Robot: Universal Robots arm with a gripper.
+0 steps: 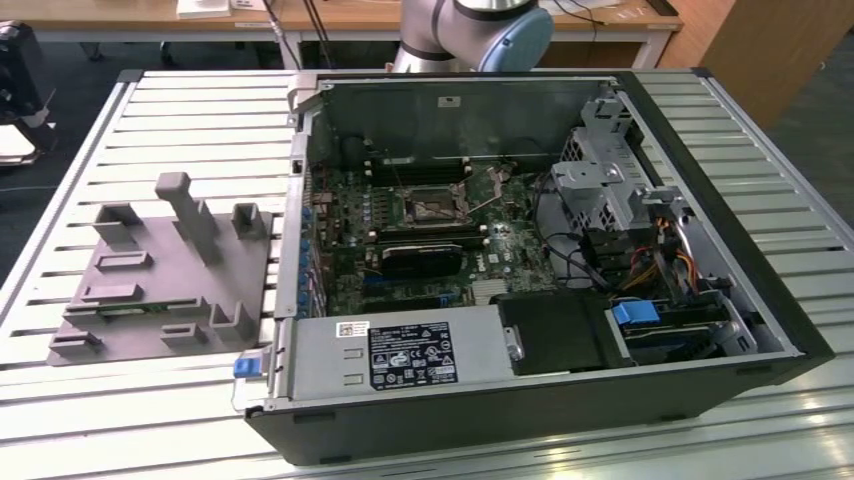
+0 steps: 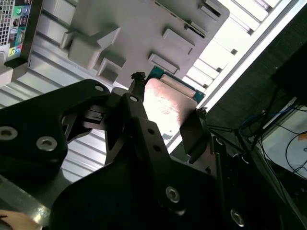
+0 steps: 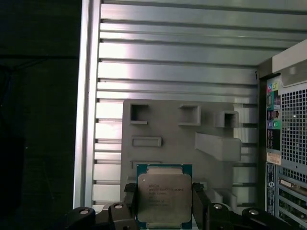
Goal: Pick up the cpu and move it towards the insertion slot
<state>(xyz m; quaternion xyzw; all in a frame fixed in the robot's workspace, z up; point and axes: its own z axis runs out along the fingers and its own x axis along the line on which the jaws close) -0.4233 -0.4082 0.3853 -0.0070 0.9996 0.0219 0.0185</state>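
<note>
Your gripper (image 3: 164,203) is pinching the one cpu (image 3: 164,196) between its two fingers (image 3: 129,197), spread wide on the chip's opposite edges in both wrist views. In the first wrist view the chip's near edge is running out of frame, and the fingers are covering part of its green rim. Lines of print are showing on its silvery lid, but you cannot make them out. Beneath the held chip, one grey fixture plate (image 3: 168,127) is lying on the slatted table (image 3: 182,52). Beside it, one open computer case (image 3: 288,143) is lying. Inside that case, apart from the gripper, the insertion slot (image 1: 434,205) is sitting, a single metal-framed socket.
</note>
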